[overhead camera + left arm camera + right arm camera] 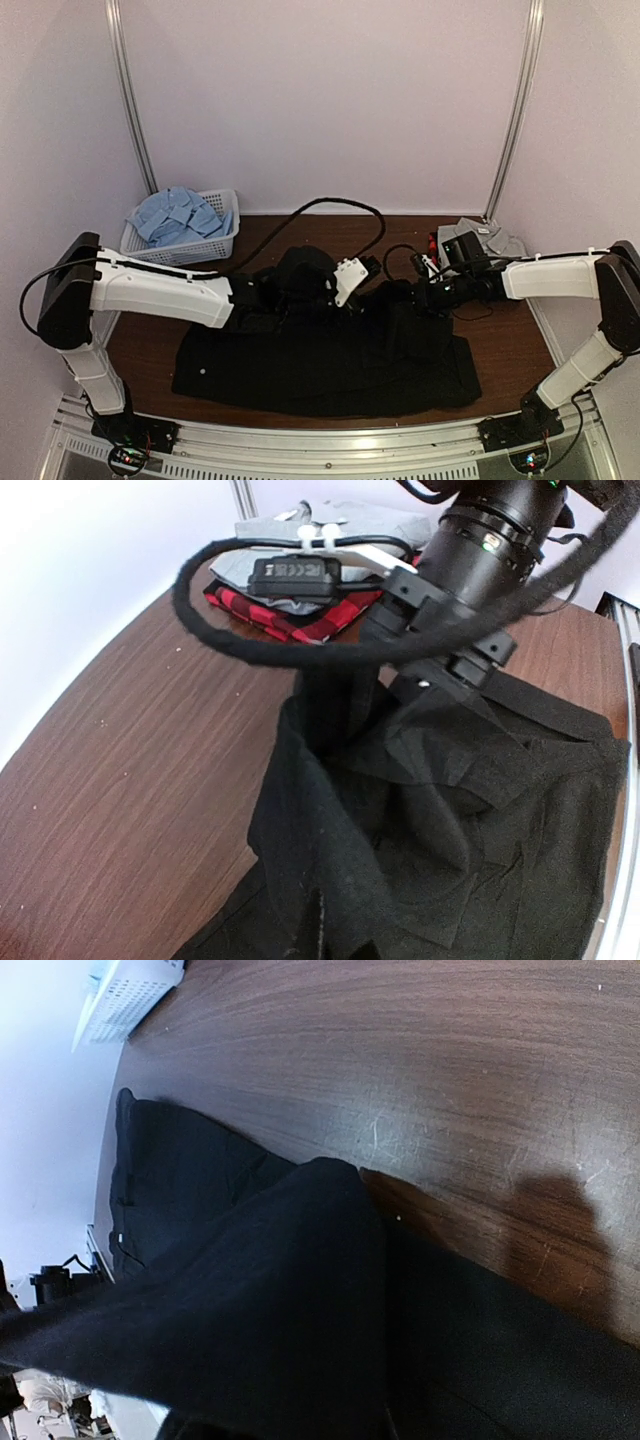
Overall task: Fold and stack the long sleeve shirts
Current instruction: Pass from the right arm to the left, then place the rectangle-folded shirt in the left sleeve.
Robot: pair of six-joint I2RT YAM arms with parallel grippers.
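Left gripper pinches the black shirt. The right gripper is hidden at the fingers, so its state is unclear. Crowded just above the shirt, they could snag it.

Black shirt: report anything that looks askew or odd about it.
The black shirt is not lying flat: its far edge is bunched and pulled up into a peak mid-table, while the near part lies spread. The left arm's black cable also loops loosely above the table behind it.
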